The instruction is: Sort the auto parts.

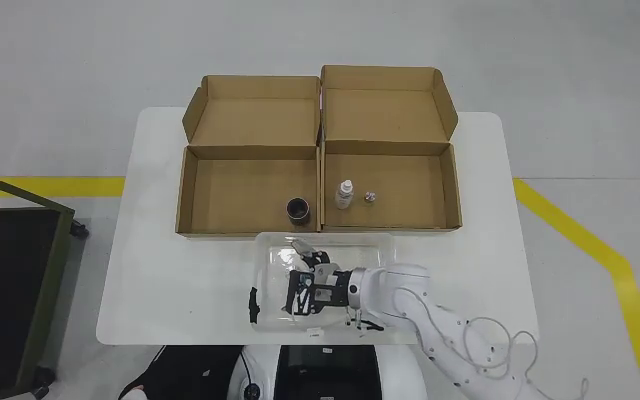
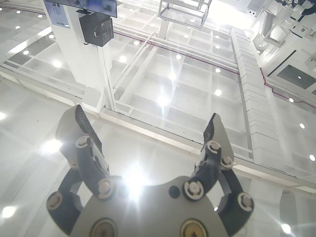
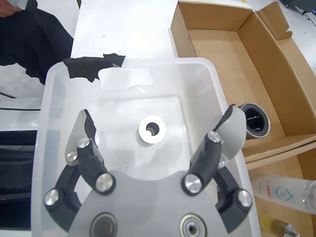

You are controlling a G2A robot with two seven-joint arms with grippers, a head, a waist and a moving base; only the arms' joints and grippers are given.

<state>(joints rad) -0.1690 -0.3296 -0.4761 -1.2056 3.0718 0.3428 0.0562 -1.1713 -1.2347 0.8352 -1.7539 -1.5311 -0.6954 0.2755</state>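
The right gripper [image 3: 158,112], jaws spread, hangs over the clear bin [image 3: 172,61], a white ring [image 3: 158,135] lying directly beneath it. The gripper is empty; next it must descend and close on the ring.

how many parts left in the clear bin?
1: a white ring on the floor of the clear bin, just ahead of the open right gripper. Others may be hidden under the gripper's body.

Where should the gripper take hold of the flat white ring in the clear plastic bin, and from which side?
Probably grip the flat white ring across its outer edge, coming straight down from above. It lies flat on the floor of the clear plastic bin, hole up, and the walls block the sides.
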